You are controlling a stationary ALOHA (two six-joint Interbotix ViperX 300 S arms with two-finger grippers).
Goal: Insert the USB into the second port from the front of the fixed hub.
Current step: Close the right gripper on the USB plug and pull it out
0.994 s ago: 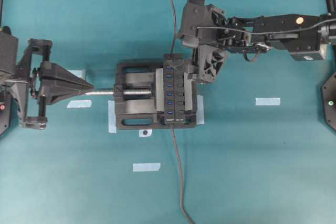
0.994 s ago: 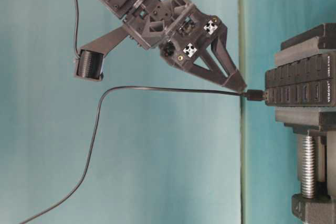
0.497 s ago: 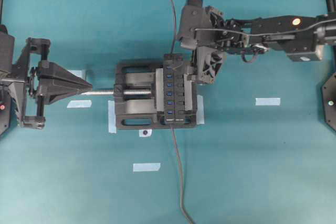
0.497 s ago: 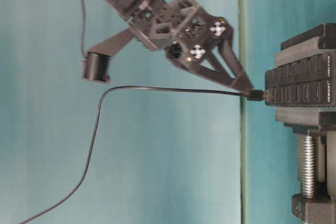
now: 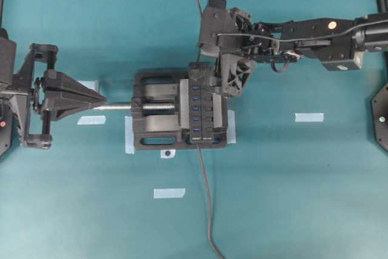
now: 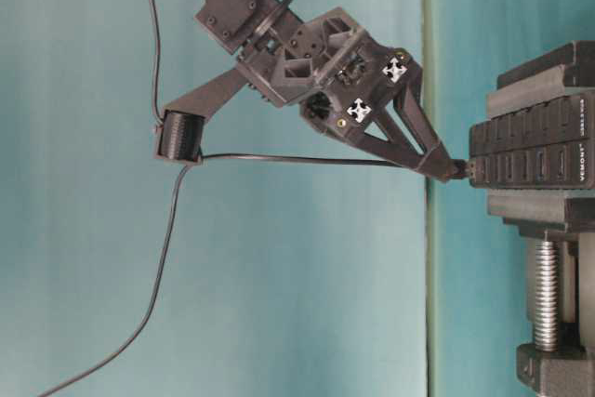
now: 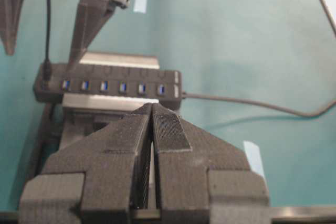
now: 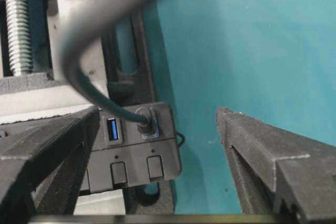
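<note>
Closest to the right wrist cam, the right gripper [image 8: 157, 113] has its fingers [image 8: 252, 145] spread wide, one on each side of the USB [image 8: 142, 120] and not touching it as far as anyone can tell. The plug stands upright in the very last port of the hub [image 8: 131, 156], at the end away from the hub's own grey lead [image 5: 206, 198], with a free blue port [image 8: 112, 129] right beside it. Whether that end counts as the front can't be told from here. If it does, the plug probably needs to shift over one slot. It looks tiny, hard and light, so the thing to grab is the short moulded body, squeezed on its flat sides. The thin cable is floppy and springy, will likely tug sideways, and would just bend if pinched. The port should hold it by friction, so a straight pull with no wiggling seems safest. The hub sits clamped in the vise [image 5: 154, 128]. Farther off, at the tip of the screw [image 5: 118, 107], the left gripper [image 5: 100, 100] has its fingers pressed together with nothing between them.
</note>
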